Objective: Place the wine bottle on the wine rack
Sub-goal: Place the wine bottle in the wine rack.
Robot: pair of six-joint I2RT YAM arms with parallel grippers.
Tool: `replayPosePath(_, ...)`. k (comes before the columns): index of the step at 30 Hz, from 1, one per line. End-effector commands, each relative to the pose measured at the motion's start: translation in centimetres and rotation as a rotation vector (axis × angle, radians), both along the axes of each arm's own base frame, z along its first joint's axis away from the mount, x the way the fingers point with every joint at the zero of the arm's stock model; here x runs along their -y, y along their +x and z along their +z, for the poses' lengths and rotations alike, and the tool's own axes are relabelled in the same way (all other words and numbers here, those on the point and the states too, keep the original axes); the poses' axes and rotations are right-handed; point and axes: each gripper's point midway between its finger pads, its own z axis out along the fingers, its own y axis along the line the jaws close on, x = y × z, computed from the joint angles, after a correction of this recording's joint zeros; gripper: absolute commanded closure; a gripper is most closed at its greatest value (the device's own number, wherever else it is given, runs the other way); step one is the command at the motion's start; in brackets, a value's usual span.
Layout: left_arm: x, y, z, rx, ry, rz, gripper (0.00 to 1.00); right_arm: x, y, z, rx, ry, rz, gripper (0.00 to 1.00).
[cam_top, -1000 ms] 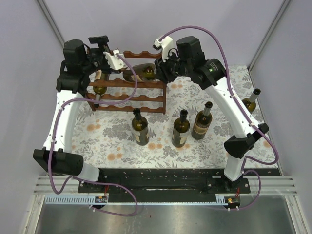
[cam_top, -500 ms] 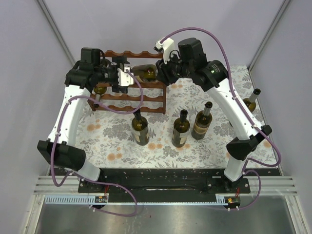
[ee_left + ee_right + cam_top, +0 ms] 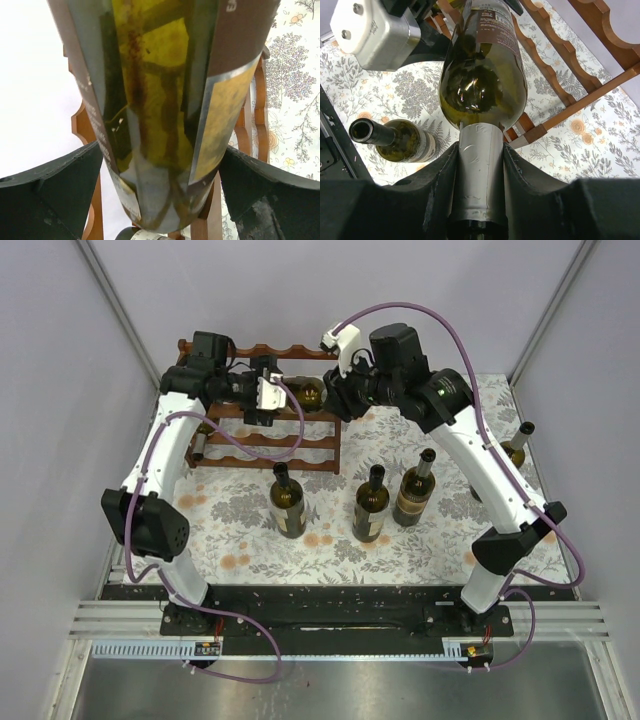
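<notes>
The right jaws are clamped on the foil-wrapped neck of the wine bottle point(image 3: 482, 85), holding it on its side, so that the green body with its brown label runs straight out ahead of them. At the far end of that body the left jaws stand wide apart, one finger on either side of the glass point(image 3: 160, 100); the left wrist view does not show whether their pads touch it. From above, the bottle point(image 3: 305, 392) hangs between the two sets of jaws, over the top tier of the wine rack point(image 3: 300, 445), with its neck end off the rack's right side. Below the right jaws and just beyond them, the rack's scalloped reddish-brown rails point(image 3: 580, 103) run across the floral surface point(image 3: 240, 530). Nearer the arm bases than either set of jaws, three other bottles stand upright on the surface point(image 3: 289, 502) point(image 3: 370, 505) point(image 3: 413, 490). A fourth bottle point(image 3: 512, 450) stands well out to the right of the right jaws. Another bottle point(image 3: 205, 430) lies in the rack below the left jaws, mostly hidden by the arm.
</notes>
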Motion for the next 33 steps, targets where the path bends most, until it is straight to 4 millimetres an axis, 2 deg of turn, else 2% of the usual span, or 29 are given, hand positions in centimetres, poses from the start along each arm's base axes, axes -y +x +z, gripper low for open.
replayPosePath(1,1.6,-0.1,1.3,0.048,-0.029,-0.075,0.01,-0.3,-2.1,4.5,0.097,0.100,0.070,1.00)
replayPosePath(5,2.0,0.1,0.1,0.036,-0.016,-0.079,0.03,-0.2,-2.3,4.1,0.091,0.095,0.071,1.00)
replayPosePath(8,2.0,0.5,-0.2,0.031,-0.012,-0.071,0.17,-0.2,-2.4,3.8,0.086,0.089,0.076,1.00)
replayPosePath(10,2.0,0.4,-0.2,0.031,-0.009,-0.068,0.37,0.0,-2.4,3.7,0.088,0.086,0.074,1.00)
replayPosePath(11,2.0,0.4,-0.1,0.037,-0.009,-0.069,0.49,0.0,-2.5,3.6,0.086,0.083,0.076,1.00)
replayPosePath(12,1.9,0.2,0.0,0.044,-0.007,-0.071,0.67,0.1,-2.5,3.6,0.087,0.083,0.077,1.00)
replayPosePath(13,1.8,0.2,0.0,0.046,-0.005,-0.069,0.78,0.1,-2.5,3.5,0.086,0.079,0.076,1.00)
replayPosePath(16,1.7,0.1,0.6,0.065,-0.001,-0.070,0.97,0.3,-2.6,3.3,0.085,0.071,0.075,1.00)
replayPosePath(20,1.6,0.5,2.1,0.125,-0.003,-0.055,1.00,0.3,-2.9,2.7,0.071,0.056,0.083,0.98)
replayPosePath(27,1.3,0.8,3.9,0.263,0.074,-0.064,1.00,0.4,-3.4,1.7,0.040,0.029,0.104,0.55)
replayPosePath(33,1.3,1.0,5.5,0.394,0.168,-0.077,1.00,0.7,-3.3,0.5,0.019,-0.001,0.098,0.41)
